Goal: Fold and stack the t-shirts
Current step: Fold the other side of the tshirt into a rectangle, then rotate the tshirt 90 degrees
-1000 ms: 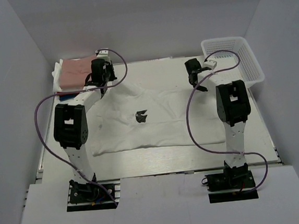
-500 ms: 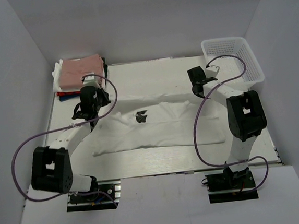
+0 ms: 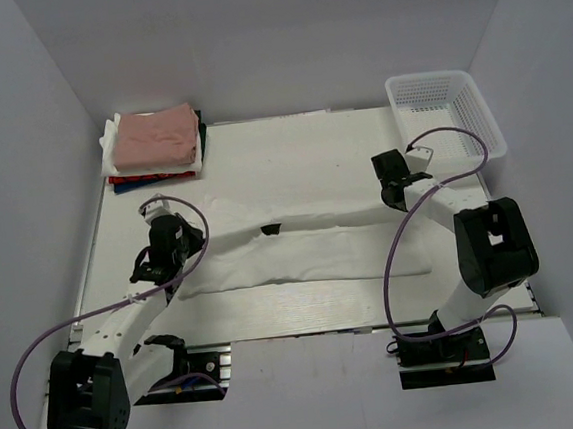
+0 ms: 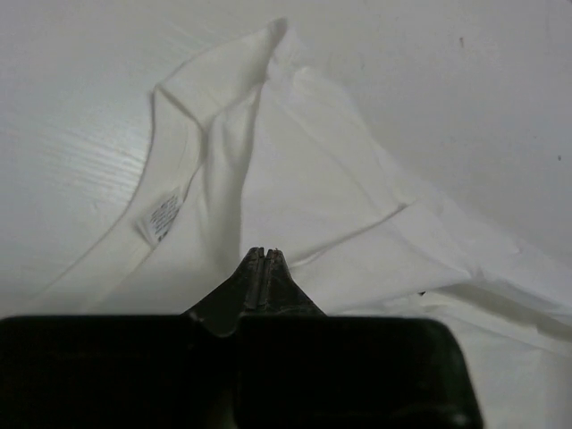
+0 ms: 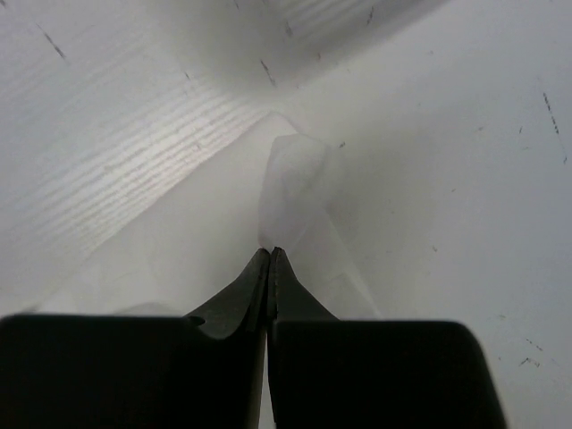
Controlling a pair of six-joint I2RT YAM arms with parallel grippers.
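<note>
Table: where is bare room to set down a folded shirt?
Free: the far strip of table between the shirt pile and the basket, and the near strip between the white shirt and the arm bases. Crowded: the middle, covered by the white shirt.

Looks like a robotics lab test cell, not anyone's home: plain white panels box in a white table, a left arm and a right arm are bolted at its near edge, purple cables looping everywhere.
</note>
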